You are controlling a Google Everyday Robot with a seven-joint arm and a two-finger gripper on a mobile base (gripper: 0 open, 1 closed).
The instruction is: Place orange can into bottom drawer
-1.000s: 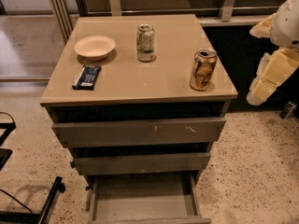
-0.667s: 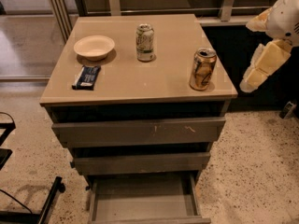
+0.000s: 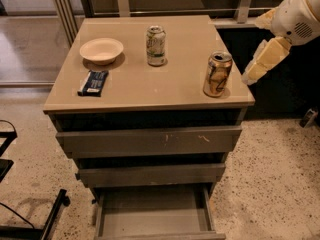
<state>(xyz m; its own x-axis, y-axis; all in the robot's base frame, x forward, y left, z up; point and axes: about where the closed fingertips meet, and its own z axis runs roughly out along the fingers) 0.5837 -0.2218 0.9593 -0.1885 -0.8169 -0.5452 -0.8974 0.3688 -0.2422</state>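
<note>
The orange can (image 3: 217,75) stands upright on the cabinet top (image 3: 150,89), near its right front corner. My gripper (image 3: 251,76) hangs at the right of the view, just off the cabinet's right edge. It points down and left, and its tip is a short gap to the right of the can, at about the can's height. It holds nothing that I can see. The bottom drawer (image 3: 150,213) is pulled out below the two upper drawers, and its plain grey floor is bare.
A white-and-green can (image 3: 156,45) stands at the middle back of the top. A cream bowl (image 3: 101,50) and a dark blue packet (image 3: 93,82) lie on the left. The top drawer (image 3: 148,141) and middle drawer (image 3: 150,174) are shut. A black frame (image 3: 35,224) sits on the floor at left.
My gripper has moved left, from beside the cabinet's right edge to close beside the orange can. The can and the drawers have not moved.
</note>
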